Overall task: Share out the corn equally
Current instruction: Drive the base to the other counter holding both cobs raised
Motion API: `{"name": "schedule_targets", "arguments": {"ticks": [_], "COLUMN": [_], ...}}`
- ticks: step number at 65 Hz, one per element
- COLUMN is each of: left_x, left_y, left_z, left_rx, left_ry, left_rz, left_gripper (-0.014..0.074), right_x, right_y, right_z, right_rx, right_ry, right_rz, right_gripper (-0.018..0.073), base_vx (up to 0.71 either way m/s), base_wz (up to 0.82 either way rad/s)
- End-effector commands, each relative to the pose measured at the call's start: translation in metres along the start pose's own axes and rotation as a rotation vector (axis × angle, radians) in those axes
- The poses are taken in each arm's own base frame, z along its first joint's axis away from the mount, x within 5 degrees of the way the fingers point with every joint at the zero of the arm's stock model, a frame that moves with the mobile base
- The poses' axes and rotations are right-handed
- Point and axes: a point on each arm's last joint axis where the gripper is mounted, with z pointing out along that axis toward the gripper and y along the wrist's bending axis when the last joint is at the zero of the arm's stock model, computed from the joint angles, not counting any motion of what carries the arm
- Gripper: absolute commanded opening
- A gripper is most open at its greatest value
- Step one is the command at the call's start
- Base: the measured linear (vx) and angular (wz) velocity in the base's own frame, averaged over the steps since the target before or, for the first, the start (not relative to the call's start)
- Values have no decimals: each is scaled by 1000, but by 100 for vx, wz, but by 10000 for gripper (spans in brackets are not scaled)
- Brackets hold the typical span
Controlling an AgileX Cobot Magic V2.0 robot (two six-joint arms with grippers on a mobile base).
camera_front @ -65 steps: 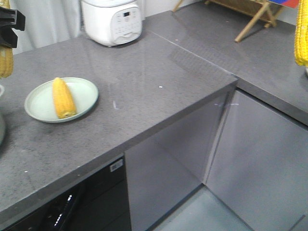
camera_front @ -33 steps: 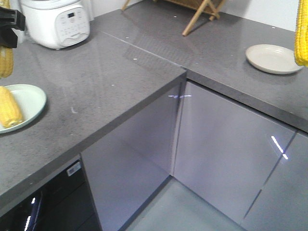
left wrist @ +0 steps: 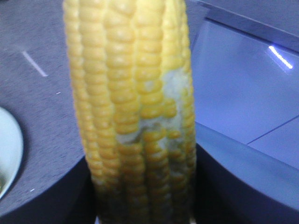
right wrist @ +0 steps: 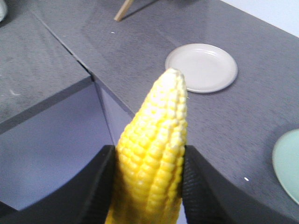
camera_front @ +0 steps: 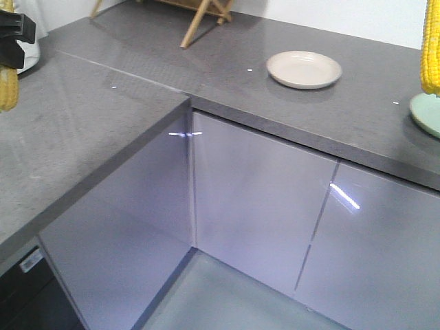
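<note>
Front cam: high, tilted down at counter corner and cabinet fronts, mid-range. Left wrist cam: tight on left cob, fills frame center. Right wrist cam: close behind right cob, looking down; shares cream plate with front cam, upper right there.

In the front view I'm getting only a sliver of the left end effector at the frame's edge. That edge is cropping the left cob beneath it, and a white appliance is mostly hiding behind it. The right cob is running off the top and right edges. The green plate is being cut by the right edge and the wooden stand by the top. On the left wrist camera the cob is filling the frame, blurred, both ends cropped. On the right wrist camera the cob's base is dropping below the bottom edge inside the right end effector.
</note>
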Motion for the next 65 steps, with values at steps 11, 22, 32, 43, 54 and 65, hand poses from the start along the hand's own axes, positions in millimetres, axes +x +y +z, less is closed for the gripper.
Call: {"name": "schedule_targets", "arguments": {"ticks": [11, 22, 32, 43, 54, 65], "left_x": [-7, -7, -7, -7, -7, -7], "left_y": [2, 2, 2, 2, 2, 2], "left_z": [-22, -22, -22, -22, -22, -22], "left_rx": [14, 14, 14, 14, 14, 14], "left_ry": [-113, -113, -113, -113, -113, -113], "left_rz": [-7, -7, -7, -7, -7, -7], "left_gripper": [6, 6, 6, 6, 6, 6], "right_x": [-6, -6, -6, -6, -6, -6], "right_y": [11, 11, 11, 11, 11, 11], "right_z": [-22, -22, -22, -22, -22, -22], "right_rx": [-8, -8, -8, -8, -8, -8], "right_ry": [-54, -54, -54, -54, -54, -54], "right_rz": [-19, -19, -19, -19, -19, -19], "right_gripper": [154, 154, 154, 154, 154, 154], "base_vx": [-2, -1, 1, 4, 6, 7], "base_wz": [-41, -38, -34, -25, -16, -14]}}
